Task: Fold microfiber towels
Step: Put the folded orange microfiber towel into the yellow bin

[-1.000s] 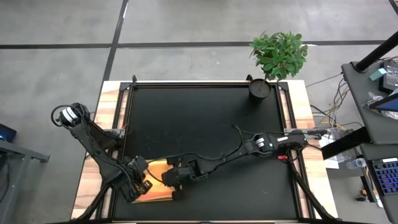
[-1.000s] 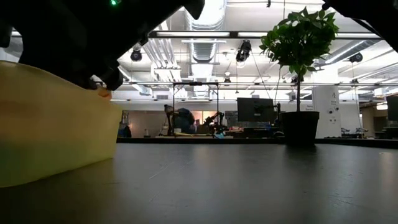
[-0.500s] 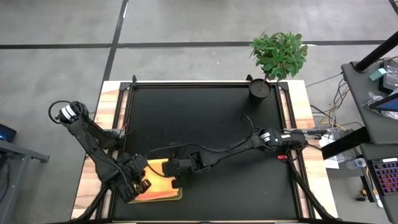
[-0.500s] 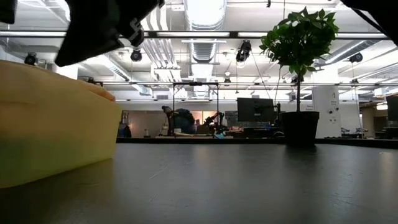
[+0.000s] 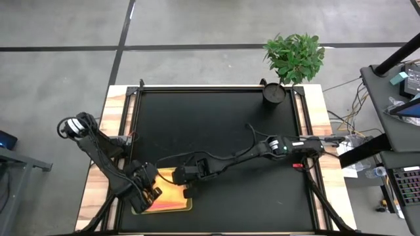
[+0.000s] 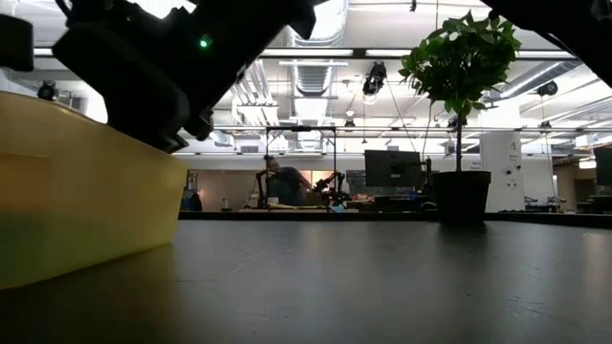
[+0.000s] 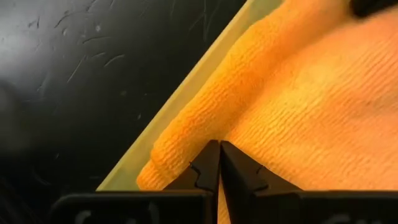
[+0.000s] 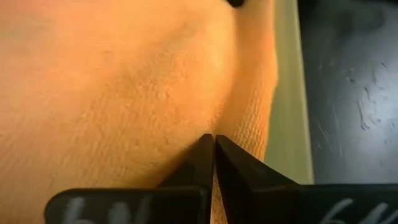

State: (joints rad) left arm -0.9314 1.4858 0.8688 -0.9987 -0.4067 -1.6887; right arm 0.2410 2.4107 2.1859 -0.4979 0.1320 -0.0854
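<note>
Now both pincers, left pincer (image 7: 219, 163) and right pincer (image 8: 214, 157), closed tight against orange towel (image 7: 311, 106).

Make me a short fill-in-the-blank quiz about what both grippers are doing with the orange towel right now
1. Both grippers work on a towel coloured ____.
2. The left gripper has its fingers ____ on the towel.
3. The towel lies in a shallow lime-green ____.
4. At the table's far right corner stands a potted ____.

Missing words: orange; shut; tray; plant
</note>
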